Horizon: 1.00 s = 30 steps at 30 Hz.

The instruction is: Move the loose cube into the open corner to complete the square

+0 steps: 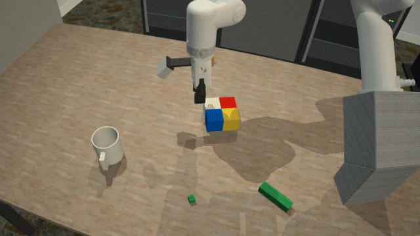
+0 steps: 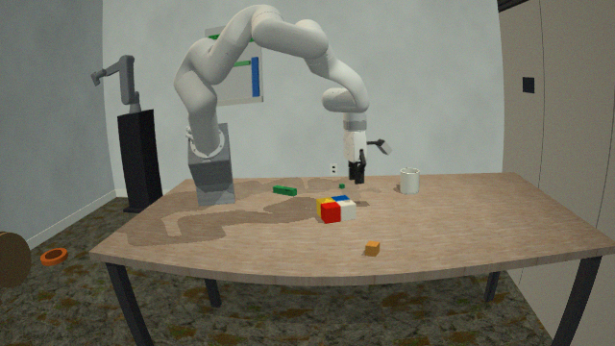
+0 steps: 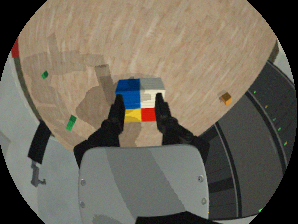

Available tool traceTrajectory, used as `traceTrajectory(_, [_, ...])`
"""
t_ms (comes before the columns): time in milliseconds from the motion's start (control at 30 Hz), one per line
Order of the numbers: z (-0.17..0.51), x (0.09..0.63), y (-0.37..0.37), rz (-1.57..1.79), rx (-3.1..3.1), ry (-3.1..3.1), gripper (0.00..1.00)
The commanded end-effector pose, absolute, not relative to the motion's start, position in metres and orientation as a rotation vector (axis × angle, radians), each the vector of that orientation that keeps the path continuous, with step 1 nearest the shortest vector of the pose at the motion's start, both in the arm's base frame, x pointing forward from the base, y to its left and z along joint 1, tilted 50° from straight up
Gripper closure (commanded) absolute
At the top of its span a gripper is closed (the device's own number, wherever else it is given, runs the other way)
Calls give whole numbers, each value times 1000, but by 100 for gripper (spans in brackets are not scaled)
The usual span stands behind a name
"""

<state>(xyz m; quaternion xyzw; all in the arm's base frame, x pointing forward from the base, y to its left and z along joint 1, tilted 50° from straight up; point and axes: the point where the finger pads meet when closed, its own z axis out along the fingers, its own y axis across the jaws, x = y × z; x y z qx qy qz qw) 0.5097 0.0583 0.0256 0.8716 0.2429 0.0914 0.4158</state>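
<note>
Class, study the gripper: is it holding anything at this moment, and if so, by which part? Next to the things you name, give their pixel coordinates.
Nothing is held. The gripper (image 1: pixel 199 98) (image 2: pixel 356 180) (image 3: pixel 139 101) is open above the table (image 1: pixel 82 92) (image 2: pixel 456 231) (image 3: pixel 200 55), its fingers apart with nothing between them.
</note>
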Motion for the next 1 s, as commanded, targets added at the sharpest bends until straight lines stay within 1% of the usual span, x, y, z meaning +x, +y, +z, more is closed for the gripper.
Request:
traceTrajectory(0, [26,510,60,233,2190,613,52])
traceTrajectory(400, [19,514,54,233,2188,614,52])
traceTrajectory(967, [-6,530,26,233,2188,614,52])
